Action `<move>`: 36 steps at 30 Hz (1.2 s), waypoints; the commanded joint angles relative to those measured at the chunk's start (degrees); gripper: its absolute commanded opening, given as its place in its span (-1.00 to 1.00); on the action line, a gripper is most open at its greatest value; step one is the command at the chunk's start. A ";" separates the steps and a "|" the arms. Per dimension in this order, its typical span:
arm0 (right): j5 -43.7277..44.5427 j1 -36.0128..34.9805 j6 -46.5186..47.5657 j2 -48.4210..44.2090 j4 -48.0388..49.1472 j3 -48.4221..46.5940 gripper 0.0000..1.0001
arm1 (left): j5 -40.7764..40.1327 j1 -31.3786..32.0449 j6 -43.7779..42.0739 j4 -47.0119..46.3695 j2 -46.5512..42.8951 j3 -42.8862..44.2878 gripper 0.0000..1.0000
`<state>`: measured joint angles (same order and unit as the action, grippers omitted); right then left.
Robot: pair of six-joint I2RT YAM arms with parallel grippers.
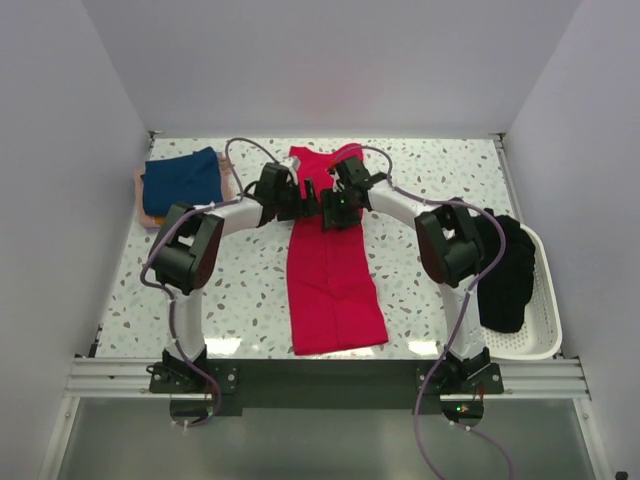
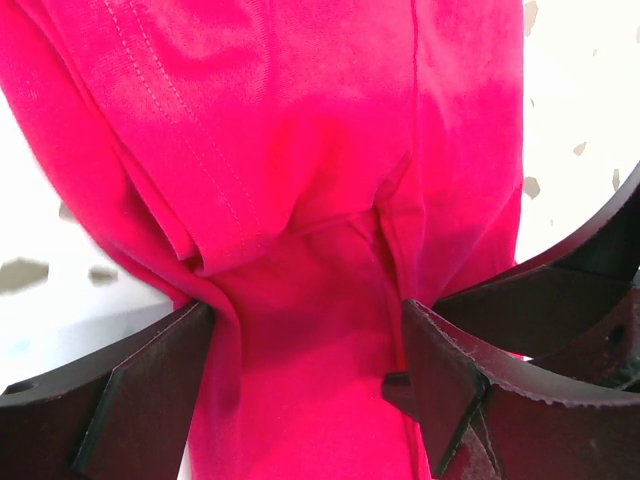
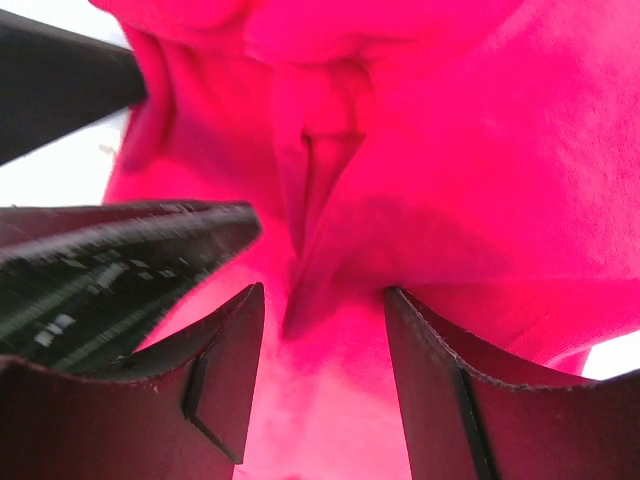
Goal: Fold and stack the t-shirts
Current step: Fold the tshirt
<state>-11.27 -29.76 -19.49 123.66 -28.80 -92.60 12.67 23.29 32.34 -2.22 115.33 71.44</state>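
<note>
The crimson-red t-shirt [image 1: 335,290] lies as a long folded strip down the middle of the table, its upper end bunched under both grippers. My left gripper [image 1: 306,196] grips gathered red cloth [image 2: 300,250] between its fingers [image 2: 160,380]. My right gripper [image 1: 337,208] sits right beside it and pinches a fold of the same shirt [image 3: 420,180]; one left finger shows at its left. A folded navy t-shirt [image 1: 182,178] rests on a pale pink one [image 1: 146,212] at the back left. Black t-shirts [image 1: 505,268] hang over the basket.
The white perforated basket [image 1: 545,320] stands at the right edge of the speckled table [image 1: 240,290]. White walls close the back and both sides. The arm bases sit on the rail at the near edge.
</note>
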 commanded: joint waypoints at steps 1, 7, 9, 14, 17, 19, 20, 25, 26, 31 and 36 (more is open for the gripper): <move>1.42 1.10 1.03 5.71 -1.08 -2.14 0.11 | -1.85 -0.17 -1.31 4.94 5.42 3.42 0.62; 1.60 2.51 1.47 9.76 -3.02 -8.21 0.11 | -3.87 -0.35 -3.42 8.45 9.55 11.07 0.63; 1.86 2.77 1.82 10.81 -3.72 -10.13 0.11 | -5.19 -0.52 -3.68 10.12 10.53 13.01 0.64; 0.99 3.13 3.66 10.73 -4.60 -12.52 0.12 | -4.76 -0.79 -5.18 10.31 12.12 17.59 0.69; 0.46 3.13 4.63 6.17 -2.67 -10.77 0.20 | -4.32 -0.70 -6.40 8.20 10.10 17.59 0.76; 0.37 3.13 4.72 1.88 -1.62 -10.06 0.25 | -5.19 -0.70 -7.28 7.84 7.21 17.42 0.84; 0.37 3.13 4.89 0.20 -1.35 -9.36 0.25 | -5.54 -0.61 -7.64 7.41 5.80 17.16 0.86; -0.60 2.86 4.02 -12.28 -0.21 -2.78 0.32 | -8.62 -0.44 -9.30 4.33 -7.44 9.62 0.96; -0.34 2.78 3.49 -16.30 -0.47 0.19 0.32 | -9.15 -0.35 -9.57 3.89 -9.57 7.94 0.96; 2.73 1.46 0.07 -27.66 -3.54 12.77 0.29 | -10.38 0.97 -9.49 6.77 -22.31 -6.73 0.88; 6.34 -2.14 -4.94 -40.30 -4.78 30.61 0.25 | -12.13 4.38 -5.63 9.07 -35.57 -24.28 0.80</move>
<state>-8.25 -29.71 -20.18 86.91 -29.82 -69.78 2.63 25.43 24.91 3.92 85.08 56.16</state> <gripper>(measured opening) 0.632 0.911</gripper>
